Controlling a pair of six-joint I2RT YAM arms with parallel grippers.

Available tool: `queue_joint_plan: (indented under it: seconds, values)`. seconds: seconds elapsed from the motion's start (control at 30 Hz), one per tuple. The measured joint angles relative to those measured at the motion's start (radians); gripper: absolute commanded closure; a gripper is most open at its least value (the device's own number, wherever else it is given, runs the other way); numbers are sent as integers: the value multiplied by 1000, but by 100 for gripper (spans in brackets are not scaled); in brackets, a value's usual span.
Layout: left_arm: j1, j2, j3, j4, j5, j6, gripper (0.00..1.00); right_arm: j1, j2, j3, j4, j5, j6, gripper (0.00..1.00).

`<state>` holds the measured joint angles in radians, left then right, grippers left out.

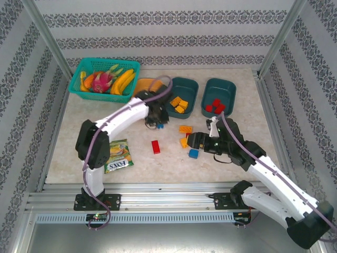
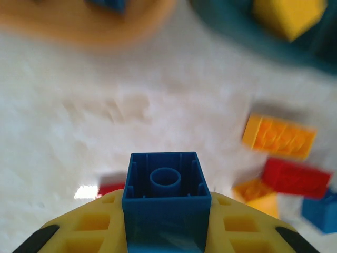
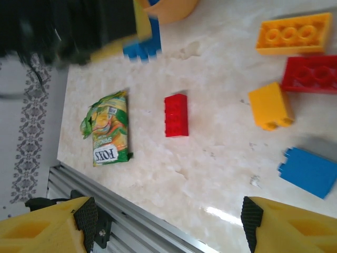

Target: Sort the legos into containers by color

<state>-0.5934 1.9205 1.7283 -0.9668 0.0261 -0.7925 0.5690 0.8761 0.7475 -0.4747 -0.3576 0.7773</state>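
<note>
Blue brick (image 2: pixel 167 203): was clamped between fingers of the left gripper (image 1: pixel 158 122), orange tub (image 2: pixel 79 23) just ahead, likely its destination. Right gripper (image 3: pixel 168 226) hung spread apart over unsorted bricks (image 3: pixel 176 115).

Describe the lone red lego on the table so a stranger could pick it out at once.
Find the green snack packet near the table front. Just right of it lies one elongated red lego. Unlike the red legos piled in the right-hand teal tub, it sits alone, touching nothing.
</note>
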Motion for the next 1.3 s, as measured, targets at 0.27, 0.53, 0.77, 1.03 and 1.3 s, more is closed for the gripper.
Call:
queue_joint_plan:
  seconds: [0.27, 0.53, 0.77, 1.03, 1.3]
  values:
    - [213, 150, 299, -6, 67, 171, 85, 57, 216, 150, 77, 2, -18, 26]
    - [235, 426, 487, -2, 152, 249, 85, 58, 255, 179, 120, 26, -12, 27]
    - [246, 499, 501, 3, 154, 255, 85, 64, 238, 177, 124, 44, 6, 26]
    - [247, 511, 517, 5, 88, 255, 79, 64, 203, 159, 103, 86, 14, 26]
    - [247, 516, 522, 3, 50, 256, 47, 64, 203, 159, -30, 198, 19, 26]
